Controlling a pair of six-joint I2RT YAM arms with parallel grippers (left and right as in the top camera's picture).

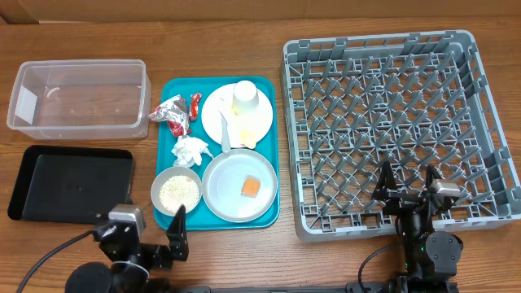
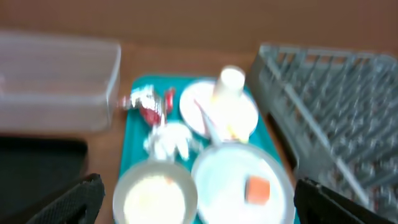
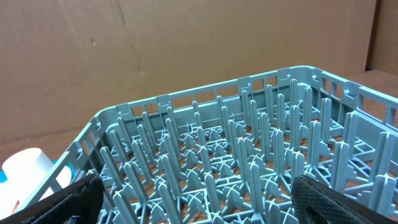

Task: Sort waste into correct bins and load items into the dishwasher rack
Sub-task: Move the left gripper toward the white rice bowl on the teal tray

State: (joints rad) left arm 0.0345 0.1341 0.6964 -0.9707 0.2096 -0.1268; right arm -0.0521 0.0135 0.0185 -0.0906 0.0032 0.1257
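We find both grippers empty, jaws spread wide. Our left gripper (image 2: 199,200) sits high before the teal tray (image 1: 167,91), which holds the foil wrappers (image 1: 173,112), napkin (image 1: 189,150), rice bowl (image 1: 177,192), white cup (image 1: 247,98) on the pink plate (image 1: 262,122), and orange cube (image 1: 251,186) on the grey plate (image 1: 224,191). Our right gripper (image 1: 407,181) stands over the near wall of the dishwasher rack (image 1: 488,98)

The dishwasher rack (image 1: 383,122) lies right of the serving tray (image 1: 181,88); the tub (image 1: 79,96) lies left of it, the shallow bin (image 1: 73,185) front-left.

The grey dishwasher rack (image 3: 186,96) fills the view, a white cup (image 3: 28,171) at its left.
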